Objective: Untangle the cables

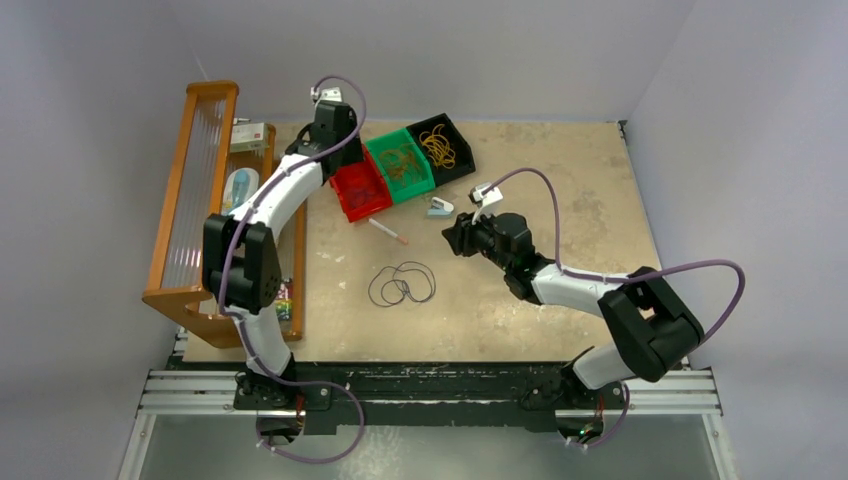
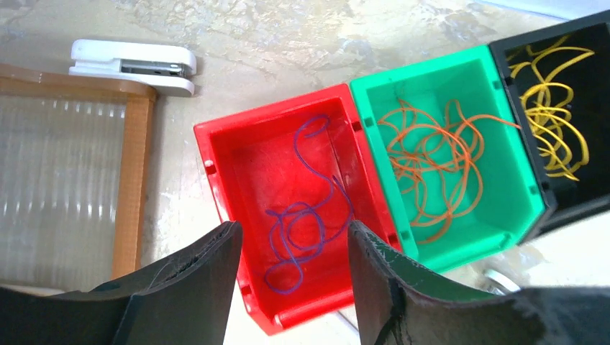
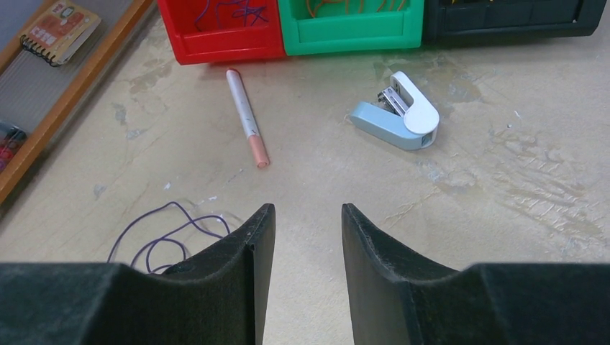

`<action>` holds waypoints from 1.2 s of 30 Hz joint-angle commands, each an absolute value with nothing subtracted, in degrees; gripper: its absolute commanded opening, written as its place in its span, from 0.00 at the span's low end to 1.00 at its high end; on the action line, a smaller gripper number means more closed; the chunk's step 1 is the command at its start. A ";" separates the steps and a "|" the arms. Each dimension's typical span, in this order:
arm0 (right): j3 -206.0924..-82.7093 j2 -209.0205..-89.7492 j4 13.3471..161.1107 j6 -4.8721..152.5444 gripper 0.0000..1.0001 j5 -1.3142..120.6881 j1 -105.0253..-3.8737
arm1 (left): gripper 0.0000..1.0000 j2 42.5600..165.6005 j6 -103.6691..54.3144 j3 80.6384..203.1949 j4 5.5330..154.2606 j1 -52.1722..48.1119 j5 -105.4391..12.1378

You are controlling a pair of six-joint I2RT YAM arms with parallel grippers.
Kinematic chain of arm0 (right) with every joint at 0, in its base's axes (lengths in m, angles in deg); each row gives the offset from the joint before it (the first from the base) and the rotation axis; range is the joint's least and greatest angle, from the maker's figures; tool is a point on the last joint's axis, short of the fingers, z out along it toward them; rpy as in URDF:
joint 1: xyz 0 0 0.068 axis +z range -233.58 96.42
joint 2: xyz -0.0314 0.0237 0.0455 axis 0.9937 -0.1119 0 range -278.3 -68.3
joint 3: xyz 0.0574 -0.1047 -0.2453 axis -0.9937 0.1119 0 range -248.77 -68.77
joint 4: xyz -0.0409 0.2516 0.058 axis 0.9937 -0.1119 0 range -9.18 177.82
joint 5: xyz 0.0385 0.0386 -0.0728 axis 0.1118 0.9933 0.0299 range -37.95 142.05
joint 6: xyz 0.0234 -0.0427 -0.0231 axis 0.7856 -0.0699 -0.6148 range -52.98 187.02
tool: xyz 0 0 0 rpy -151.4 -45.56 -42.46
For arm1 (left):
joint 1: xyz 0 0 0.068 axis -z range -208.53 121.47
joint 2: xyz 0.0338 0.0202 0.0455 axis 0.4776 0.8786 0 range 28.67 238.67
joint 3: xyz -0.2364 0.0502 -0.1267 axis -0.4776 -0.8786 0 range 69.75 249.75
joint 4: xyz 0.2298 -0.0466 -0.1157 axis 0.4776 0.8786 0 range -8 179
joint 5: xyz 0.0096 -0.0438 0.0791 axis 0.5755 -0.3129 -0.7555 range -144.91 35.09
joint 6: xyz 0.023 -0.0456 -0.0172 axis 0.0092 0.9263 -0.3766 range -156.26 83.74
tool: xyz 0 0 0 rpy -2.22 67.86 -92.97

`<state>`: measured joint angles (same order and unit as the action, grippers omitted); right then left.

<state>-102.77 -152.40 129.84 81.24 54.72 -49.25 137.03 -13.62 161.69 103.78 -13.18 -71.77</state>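
1. Nearest, a thin purple cable loop (image 1: 402,284) lies coiled on the beige table (image 1: 560,200), not gripped by either arm.
2. The right end effector (image 3: 308,215) hovers just beside and beyond it, fingers moderately apart and empty. The likely next move is to swing over the loop, lower, and pinch one strand.
3. Farthest, the left end effector (image 2: 295,233), wide and empty, hangs over the red plastic bin (image 2: 259,172) holding purple cables (image 2: 302,223).

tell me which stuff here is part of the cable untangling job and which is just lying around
Job:
loose cable on the table
purple cable in the red bin
orange cables in the green bin
yellow cables in the black bin

Lying about:
pen
blue stapler
white stapler
notebook
rack
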 commanded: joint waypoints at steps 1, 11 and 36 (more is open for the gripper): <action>-105.04 -151.26 129.66 80.48 0.42 54.45 -49.56 | 0.55 129.60 -11.29 156.44 103.18 -10.48 -71.51; -105.51 -149.25 123.64 81.73 0.44 55.55 -49.55 | 0.55 115.44 -1.59 131.79 99.26 3.11 -67.33; -105.24 -151.85 122.97 87.50 0.45 57.45 -49.56 | 0.44 110.84 6.54 118.75 98.23 15.29 -61.49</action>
